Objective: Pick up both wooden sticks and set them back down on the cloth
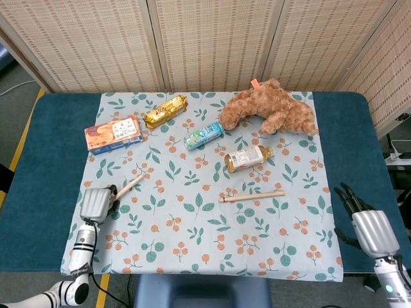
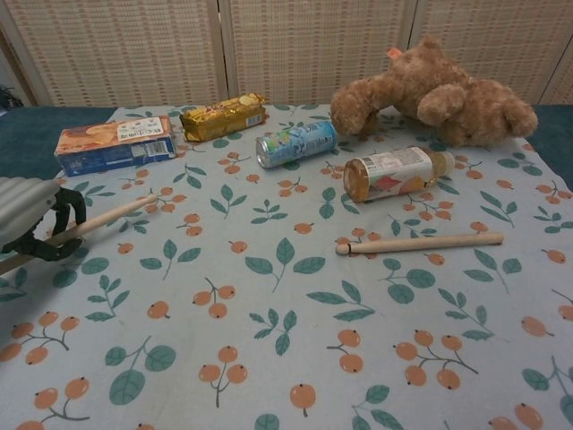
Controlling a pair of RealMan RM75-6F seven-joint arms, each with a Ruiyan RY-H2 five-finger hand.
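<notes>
progress check: our left hand (image 2: 31, 215) has its fingers wrapped on the left wooden stick (image 2: 107, 218) at the cloth's (image 1: 192, 256) left edge; far tip looks raised, so we judge it mid-pickup. second wooden stick (image 1: 252, 196) lies untouched mid-cloth. right hand (image 1: 366, 224) hovers off the right edge, fingers spread, holding nothing.

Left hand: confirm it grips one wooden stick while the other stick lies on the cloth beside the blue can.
Wrong in one respect. The left hand does grip one wooden stick, but the other stick lies on the cloth just in front of the tea bottle, not beside the blue can. The chest view shows it.
</notes>
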